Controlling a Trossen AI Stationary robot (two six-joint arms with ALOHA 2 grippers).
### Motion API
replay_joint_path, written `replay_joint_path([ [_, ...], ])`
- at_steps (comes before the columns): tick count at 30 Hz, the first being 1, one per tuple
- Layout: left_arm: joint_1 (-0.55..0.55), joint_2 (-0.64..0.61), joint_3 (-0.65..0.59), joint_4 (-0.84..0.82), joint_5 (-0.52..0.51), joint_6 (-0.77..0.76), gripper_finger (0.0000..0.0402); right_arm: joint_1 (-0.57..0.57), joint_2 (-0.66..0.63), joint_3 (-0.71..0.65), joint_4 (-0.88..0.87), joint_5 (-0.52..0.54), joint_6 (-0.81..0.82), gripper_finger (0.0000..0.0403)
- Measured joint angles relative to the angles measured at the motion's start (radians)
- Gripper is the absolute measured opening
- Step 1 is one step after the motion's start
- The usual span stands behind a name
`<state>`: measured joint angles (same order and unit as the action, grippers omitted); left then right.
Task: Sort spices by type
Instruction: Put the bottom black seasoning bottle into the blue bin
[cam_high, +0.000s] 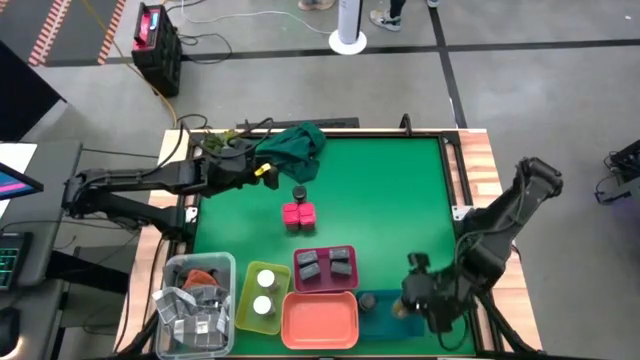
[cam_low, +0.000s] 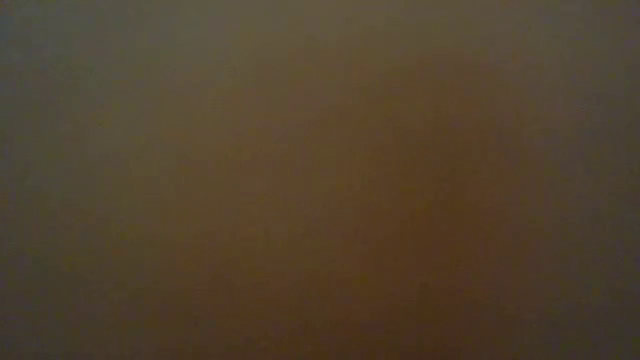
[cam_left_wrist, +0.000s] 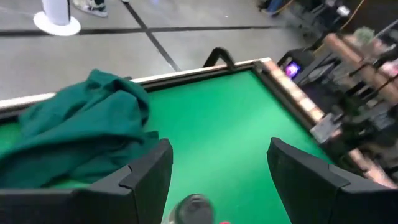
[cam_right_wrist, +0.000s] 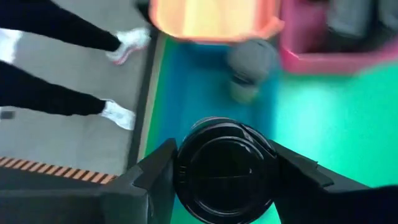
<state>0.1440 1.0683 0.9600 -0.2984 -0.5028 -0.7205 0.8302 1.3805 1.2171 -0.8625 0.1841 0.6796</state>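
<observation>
My right gripper (cam_right_wrist: 224, 177) is shut on a dark round jar (cam_right_wrist: 224, 167) over the blue tray (cam_right_wrist: 186, 87); in the high view it is at the near right (cam_high: 410, 300). A second dark round jar (cam_right_wrist: 250, 62) stands in that tray. My left gripper (cam_left_wrist: 217, 180) is open and empty beside the dark green cloth (cam_high: 295, 148), at the far left of the mat. Just ahead of it, a dark round jar (cam_high: 298, 193) and bright pink blocks (cam_high: 297, 213) stand on the mat. The yellow tray (cam_high: 247, 300) holds two white-lidded jars. The pink tray (cam_high: 325, 285) holds four dark grey boxes. My right gripper pinches the dark round jar by its round side wall (cam_right_wrist: 181, 168), one finger on each side. The fingers point down from above and the jar's lid faces the wrist camera. The jar is tilted over the blue tray; its base is clear of the tray.
The orange tray (cam_high: 320, 320) lies between the yellow and blue trays at the near edge. A clear bin (cam_high: 195, 305) of packets stands at the near left corner. A person's legs (cam_right_wrist: 56, 68) stand beside the table's near edge. The low view is dark.
</observation>
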Motion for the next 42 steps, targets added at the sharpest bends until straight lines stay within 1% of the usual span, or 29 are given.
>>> replay_joint_path([
  [4,-0.022,-0.006,0.0,0.032,0.012,-0.049,0.0248,0.01,0.072,0.0,0.129,-0.01,-0.041,0.0231],
  [8,-0.058,-0.026,0.0,0.065,0.031,-0.052,0.0248,0.006,0.142,0.0,0.198,-0.01,-0.011,0.0231],
  [12,-0.079,-0.054,0.0,0.06,0.064,-0.043,0.0248,-0.013,0.224,0.039,0.157,0.011,0.027,0.0231],
  [16,-0.086,-0.091,0.0,0.041,0.137,-0.039,0.0248,-0.033,0.307,0.118,0.108,0.027,0.027,0.0231],
  [24,-0.09,-0.148,0.0,-0.044,0.151,-0.037,0.0248,-0.041,0.435,0.27,0.056,0.08,-0.029,0.0231],
  [29,-0.09,-0.163,0.0,-0.065,0.151,-0.038,0.0248,-0.054,0.488,0.282,0.053,0.08,-0.033,0.0234],
  [37,-0.09,-0.176,0.0,-0.076,0.158,-0.025,0.0248,-0.079,0.506,0.282,0.059,0.071,-0.006,0.0276],
  [42,-0.09,-0.175,0.0,-0.08,0.166,-0.015,0.0248,-0.087,0.504,0.292,0.053,0.04,-0.004,0.0289],
])
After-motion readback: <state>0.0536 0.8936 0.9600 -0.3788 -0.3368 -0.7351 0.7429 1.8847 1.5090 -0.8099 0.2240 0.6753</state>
